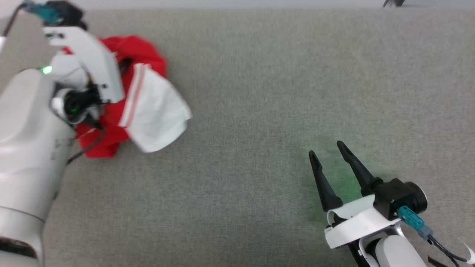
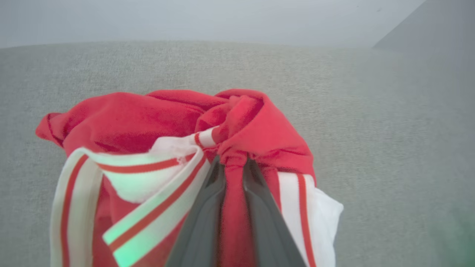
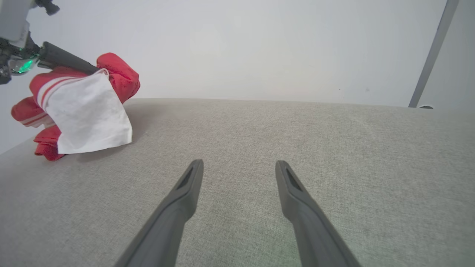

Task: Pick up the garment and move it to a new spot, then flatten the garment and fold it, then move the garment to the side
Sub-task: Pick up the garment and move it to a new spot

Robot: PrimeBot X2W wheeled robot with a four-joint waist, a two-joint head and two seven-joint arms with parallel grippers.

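Observation:
The garment (image 1: 148, 107) is a bunched red top with a white sleeve end and red-and-white striped bands, at the far left of the grey surface. My left gripper (image 2: 232, 159) is shut on a pinched fold of its red fabric (image 2: 148, 122). In the head view the pale left wrist (image 1: 89, 63) covers those fingers. From the right wrist view the garment (image 3: 85, 115) hangs from one dark left finger (image 3: 66, 61), its lower edge at or just above the surface. My right gripper (image 1: 326, 149) stands open and empty at the near right, far from the cloth (image 3: 239, 163).
A grey fabric-covered table (image 1: 259, 111) stretches across the head view, its far edge running along the top. Behind it is a pale wall. A thin metal pole (image 3: 432, 55) rises at the far right beyond the table.

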